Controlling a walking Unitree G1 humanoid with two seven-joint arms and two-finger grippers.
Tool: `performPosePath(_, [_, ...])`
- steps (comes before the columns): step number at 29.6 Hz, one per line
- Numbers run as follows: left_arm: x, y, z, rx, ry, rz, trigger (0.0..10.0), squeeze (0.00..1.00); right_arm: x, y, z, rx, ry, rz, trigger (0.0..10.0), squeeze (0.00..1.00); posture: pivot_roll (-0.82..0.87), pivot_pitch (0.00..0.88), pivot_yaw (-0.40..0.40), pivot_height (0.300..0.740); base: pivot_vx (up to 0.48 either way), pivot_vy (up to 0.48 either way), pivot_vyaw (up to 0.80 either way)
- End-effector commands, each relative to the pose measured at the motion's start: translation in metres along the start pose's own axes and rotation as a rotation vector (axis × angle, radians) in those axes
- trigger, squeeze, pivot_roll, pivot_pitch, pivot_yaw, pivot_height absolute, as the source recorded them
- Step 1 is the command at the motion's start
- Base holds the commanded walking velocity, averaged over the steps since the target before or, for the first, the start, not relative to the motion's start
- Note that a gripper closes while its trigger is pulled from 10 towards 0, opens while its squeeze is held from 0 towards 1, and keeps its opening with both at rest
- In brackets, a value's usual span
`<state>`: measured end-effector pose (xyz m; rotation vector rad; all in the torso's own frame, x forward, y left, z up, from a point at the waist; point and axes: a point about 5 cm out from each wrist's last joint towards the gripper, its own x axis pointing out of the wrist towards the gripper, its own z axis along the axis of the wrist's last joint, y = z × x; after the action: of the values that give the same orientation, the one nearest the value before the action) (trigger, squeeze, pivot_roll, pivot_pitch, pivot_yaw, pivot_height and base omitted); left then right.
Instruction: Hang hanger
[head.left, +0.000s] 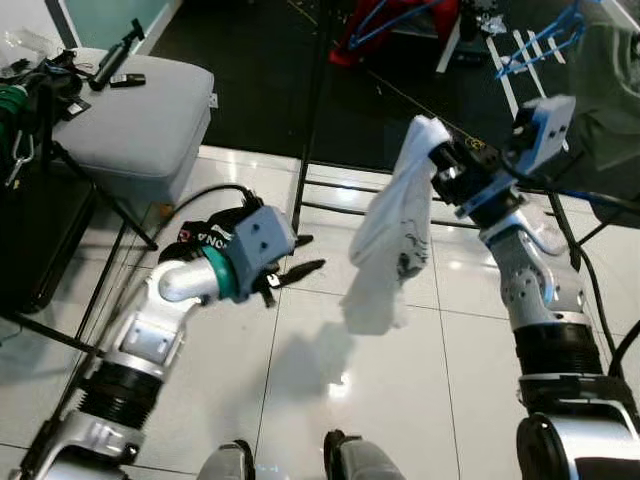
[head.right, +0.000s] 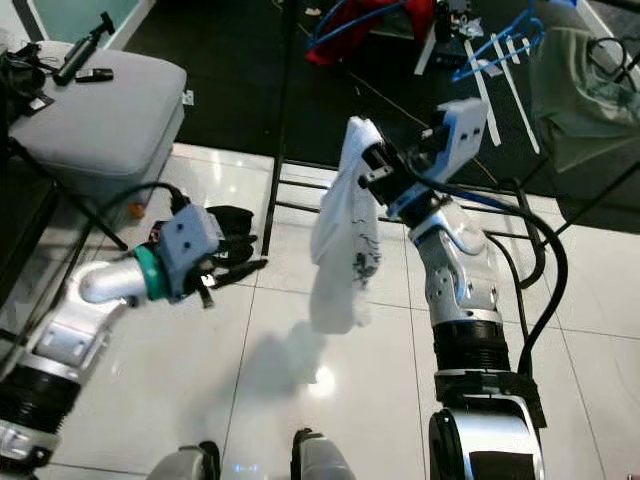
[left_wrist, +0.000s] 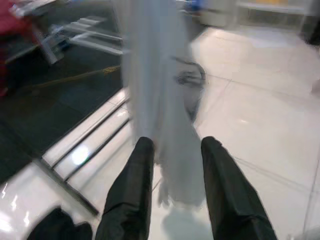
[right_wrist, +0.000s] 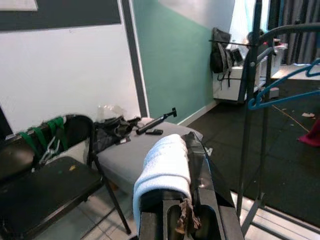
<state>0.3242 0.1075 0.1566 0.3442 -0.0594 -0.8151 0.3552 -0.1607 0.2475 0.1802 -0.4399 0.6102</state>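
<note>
Left eye view, from the bottom of the frame upward: the left gripper (head.left: 300, 268) sits left of centre above the glossy white tiled floor (head.left: 400, 380), its two black fingers slightly apart, holding nothing and pointing toward a hanging cloth. In the left wrist view those fingers (left_wrist: 132, 190) frame the lower end of that cloth with a clear gap between them.

Higher, right of centre, the right gripper (head.left: 440, 160) has its jaws clamped on the top of a white cloth garment with a dark print (head.left: 395, 235), which droops freely above the floor. The right wrist view shows the white fabric folded over the closed fingers.

Behind it, a thin black metal rack frame (head.left: 310, 120) stands at the edge of the dark mat. Blue plastic hangers (head.left: 540, 40) lie at the upper right, beside a red garment (head.left: 400, 25) at top centre. A grey padded stool (head.left: 140, 115) is at upper left.

I cannot see a hanger inside the garment. Judging by this, the task is early or midway: the garment is lifted but not hung on the rack yet.
</note>
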Motion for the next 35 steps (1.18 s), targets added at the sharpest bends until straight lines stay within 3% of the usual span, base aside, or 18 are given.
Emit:
performPosePath(1, [0.003, -0.010, -0.025, -0.092, 0.082, 0.057, 10.0, 0.00, 0.008, 0.007, 0.003, 0.004, -0.014, 0.012, 0.0, 0.00, -0.04, 0.107, -0.055, 0.740, 0.000, 0.000, 0.00])
performPosePath(8, [0.004, -0.016, -0.047, -0.139, 0.178, 0.140, 10.0, 0.00, 0.020, 0.019, 0.002, 0.029, -0.025, 0.023, 0.0, 0.00, -0.05, 0.109, -0.053, 0.740, 0.000, 0.000, 0.00])
performPosePath(10, [0.001, -0.014, -0.061, -0.108, 0.238, 0.224, 10.0, 0.00, 0.033, 0.031, 0.008, 0.050, -0.053, 0.052, 0.0, 0.00, -0.05, 0.110, -0.053, 0.740, 0.000, 0.000, 0.00])
performPosePath(15, [-0.003, -0.007, -0.068, -0.109, 0.246, 0.343, 10.0, 0.00, 0.043, 0.043, 0.020, 0.063, -0.084, 0.093, 0.0, 0.00, -0.04, 0.113, -0.061, 0.740, 0.000, 0.000, 0.00])
performPosePath(17, [-0.006, -0.002, -0.079, -0.141, 0.261, 0.457, 10.0, 0.00, 0.051, 0.060, 0.032, 0.089, -0.119, 0.152, 0.0, 0.00, -0.04, 0.113, -0.060, 0.740, 0.000, 0.000, 0.00])
performPosePath(20, [-0.007, -0.002, -0.085, -0.172, 0.266, 0.503, 10.0, 0.00, 0.054, 0.069, 0.036, 0.104, -0.127, 0.184, 0.0, 0.00, -0.05, 0.113, -0.059, 0.740, 0.000, 0.000, 0.00])
performPosePath(22, [-0.006, -0.005, -0.092, -0.270, 0.254, 0.535, 10.0, 0.00, 0.055, 0.077, 0.035, 0.111, -0.123, 0.217, 0.0, 0.00, -0.05, 0.114, -0.058, 0.740, 0.000, 0.000, 0.00])
performPosePath(23, [-0.006, -0.007, -0.095, -0.294, 0.257, 0.543, 10.0, 0.54, 0.056, 0.080, 0.034, 0.115, -0.121, 0.230, 0.0, 0.00, -0.05, 0.114, -0.058, 0.740, 0.000, 0.000, 0.00])
performPosePath(25, [-0.005, -0.008, -0.096, -0.305, 0.261, 0.548, 10.0, 0.54, 0.056, 0.082, 0.034, 0.117, -0.121, 0.237, 0.0, 0.00, -0.05, 0.114, -0.058, 0.740, 0.000, 0.000, 0.00])
performPosePath(26, [-0.005, -0.009, -0.098, -0.299, 0.267, 0.562, 10.0, 1.00, 0.057, 0.085, 0.035, 0.123, -0.121, 0.246, 0.0, 0.00, -0.05, 0.116, -0.058, 0.740, 0.000, 0.000, 0.00])
performPosePath(32, [-0.005, -0.008, -0.101, -0.262, 0.286, 0.616, 10.0, 1.00, 0.056, 0.093, 0.039, 0.145, -0.116, 0.296, 0.0, 0.00, -0.06, 0.120, -0.059, 0.740, 0.000, 0.000, 0.00])
performPosePath(35, [-0.004, -0.011, -0.102, -0.291, 0.273, 0.610, 10.0, 1.00, 0.055, 0.097, 0.040, 0.160, -0.104, 0.327, 0.0, 0.00, -0.06, 0.120, -0.060, 0.740, 0.000, 0.000, 0.00])
